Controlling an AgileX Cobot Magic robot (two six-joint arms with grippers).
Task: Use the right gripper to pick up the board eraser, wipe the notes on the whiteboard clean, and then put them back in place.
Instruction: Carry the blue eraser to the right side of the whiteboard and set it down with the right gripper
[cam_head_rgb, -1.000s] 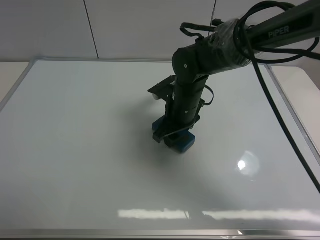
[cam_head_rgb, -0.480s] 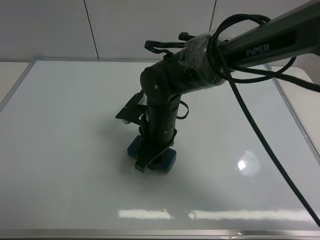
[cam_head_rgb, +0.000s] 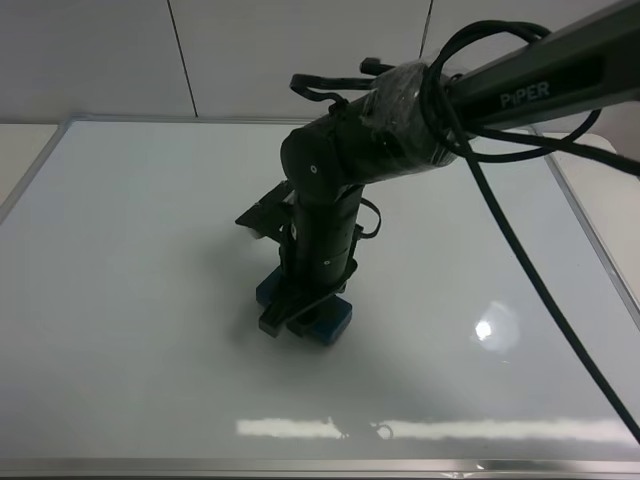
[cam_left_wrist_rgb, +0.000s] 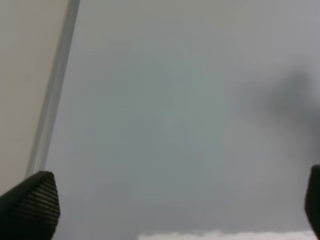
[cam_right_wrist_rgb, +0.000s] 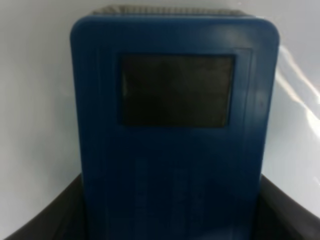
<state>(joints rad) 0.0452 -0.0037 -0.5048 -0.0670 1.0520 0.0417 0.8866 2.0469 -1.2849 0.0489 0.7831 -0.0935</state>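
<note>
The right hand (cam_head_rgb: 298, 318) points down at the whiteboard (cam_head_rgb: 130, 250) a little left of the board's middle in the high view, its dark wrist standing nearly upright above it. It is closed on the board eraser (cam_head_rgb: 336, 321), whose blue body shows on either side of the hand, one corner toward the far edge of the board and one toward the near edge. The eraser sits low against the white surface; whether it presses flat on it cannot be told from here.

In the right wrist view the eraser (cam_right_wrist_rgb: 175, 150) fills most of the picture, lying lengthwise out from the hand with one dark grey square patch (cam_right_wrist_rgb: 177, 90) on its top. The black fingers (cam_right_wrist_rgb: 292, 212) hug its two long sides around the middle, so the eraser reaches out beyond them at both ends.

The left hand (cam_left_wrist_rgb: 170, 210) hangs over the whiteboard close to its silver frame (cam_left_wrist_rgb: 52, 100), with the pale tabletop (cam_left_wrist_rgb: 25, 60) just beyond that frame. Its two dark fingertips stand wide apart at opposite edges of the wrist view, and nothing is between them.
</note>
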